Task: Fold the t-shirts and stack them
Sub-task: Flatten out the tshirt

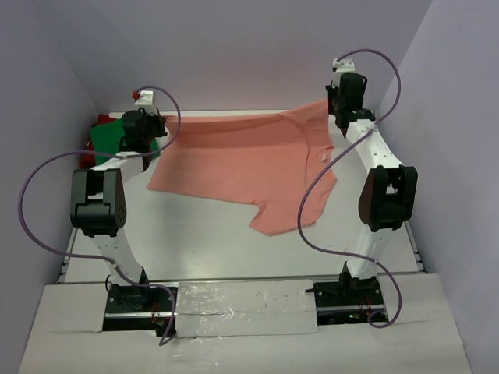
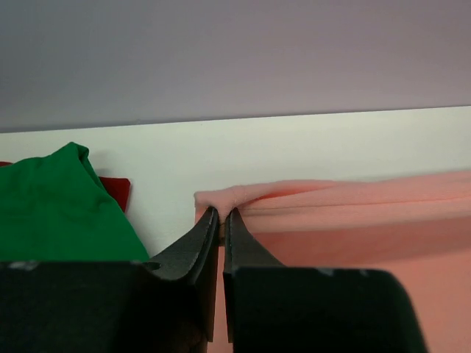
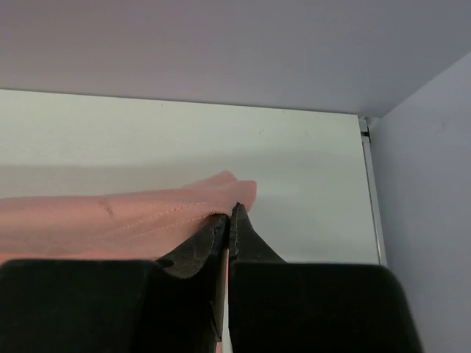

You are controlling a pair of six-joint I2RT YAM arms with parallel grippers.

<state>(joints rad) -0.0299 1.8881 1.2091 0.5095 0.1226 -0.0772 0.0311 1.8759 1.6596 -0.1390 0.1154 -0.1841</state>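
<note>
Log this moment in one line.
left hand: shut on pink shirt | right hand: shut on pink shirt | shirt stretched between them | green shirt, red shirt: far left

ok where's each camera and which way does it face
top external: above and behind the arms, looking down over the table; both arms whole, left gripper and right gripper at far corners of the salmon-pink t-shirt.
left wrist: on the left arm, facing the back wall; its shut fingers pinch one corner, green t-shirt beside.
right wrist: on the right arm, facing the back wall; its shut fingers pinch the other corner.
shared: both wrist views show the salmon-pink t-shirt.
</note>
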